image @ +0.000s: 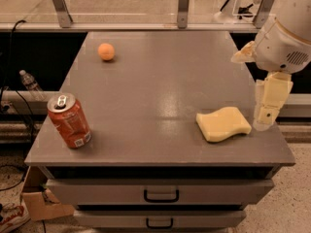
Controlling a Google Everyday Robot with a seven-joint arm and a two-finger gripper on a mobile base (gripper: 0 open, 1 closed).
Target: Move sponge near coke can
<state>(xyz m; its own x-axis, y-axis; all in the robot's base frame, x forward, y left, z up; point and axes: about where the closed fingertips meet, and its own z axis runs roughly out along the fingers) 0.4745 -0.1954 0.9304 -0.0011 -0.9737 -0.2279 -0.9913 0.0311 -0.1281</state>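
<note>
The pale yellow sponge (pixel 223 124) lies flat on the grey cabinet top (pixel 160 91) near its front right corner. The red-orange coke can (pixel 69 121) stands tilted slightly at the front left corner, far from the sponge. My gripper (pixel 270 106) hangs at the right edge of the top, just right of the sponge and a little above it, with its cream fingers pointing down. It holds nothing.
A small orange ball (pixel 106 51) sits at the back left of the top. Metal rail posts (pixel 183 6) line the back edge. Drawers with handles (pixel 161 195) are below. A plastic bottle (pixel 30 84) and a cardboard box (pixel 41 203) lie at the left.
</note>
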